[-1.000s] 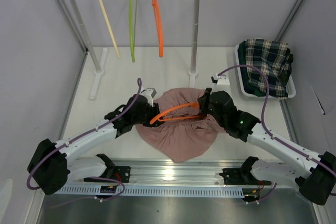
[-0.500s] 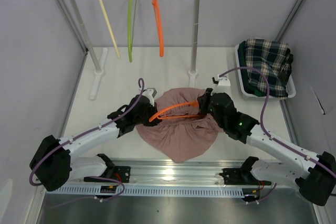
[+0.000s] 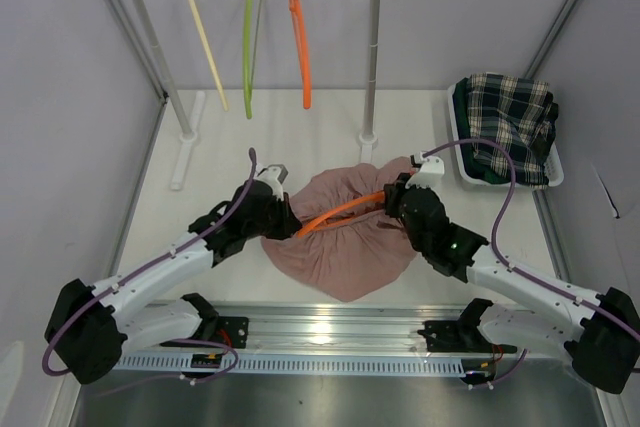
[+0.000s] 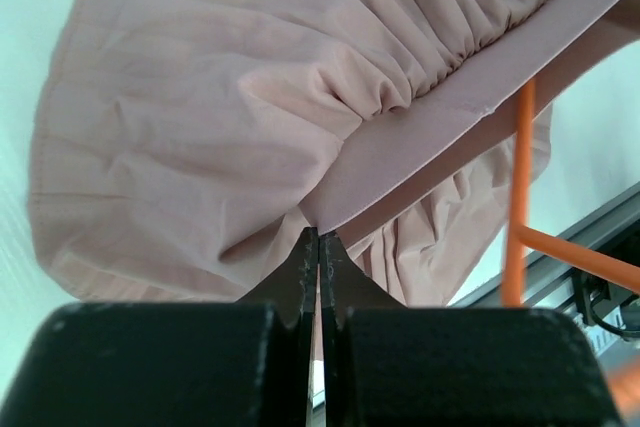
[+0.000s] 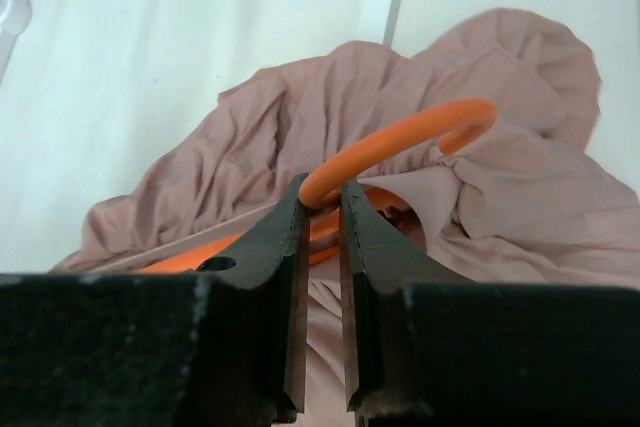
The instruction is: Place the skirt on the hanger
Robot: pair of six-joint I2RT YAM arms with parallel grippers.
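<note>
Pink skirt [image 3: 345,257] — left gripper [image 4: 318,237] pinched shut on waistband [image 4: 450,112] | right gripper [image 5: 322,197] clamps orange hanger [image 5: 400,142]

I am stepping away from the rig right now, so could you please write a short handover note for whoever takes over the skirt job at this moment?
Left tool: shut, pinching the skirt at its waistband.
Right tool: shut on the orange hanger near its hook.
Where: the skirt lies bunched on the table; the hanger lies across it, one end seemingly under the waistband.
Done: both things are gripped.
Left: work the waistband fully onto the hanger; the skirt is not yet hung on it.
</note>
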